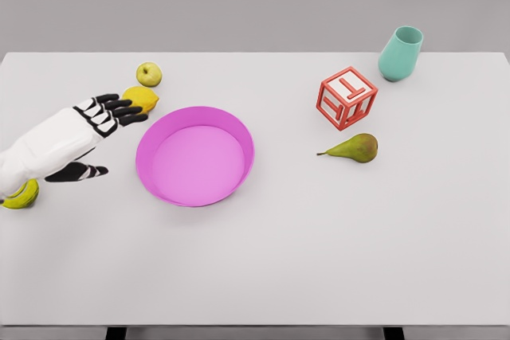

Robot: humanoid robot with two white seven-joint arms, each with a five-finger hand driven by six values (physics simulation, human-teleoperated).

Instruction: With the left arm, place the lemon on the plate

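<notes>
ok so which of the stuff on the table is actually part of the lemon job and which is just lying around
In the job: lemon, pink plate, left hand reaching at the lemon.

Lying about: yellow-green apple, red letter cube, pear, teal cup, green-yellow fruit under the left forearm.

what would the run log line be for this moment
phase: reaching | left hand: fingers spread over lemon, no grasp visible | plate: empty, right of lemon | right arm: out of view

Bright, even, diffuse light; sharp render throughout (slight softness), faint shadows on table (pixel 335 260), no glare
</notes>
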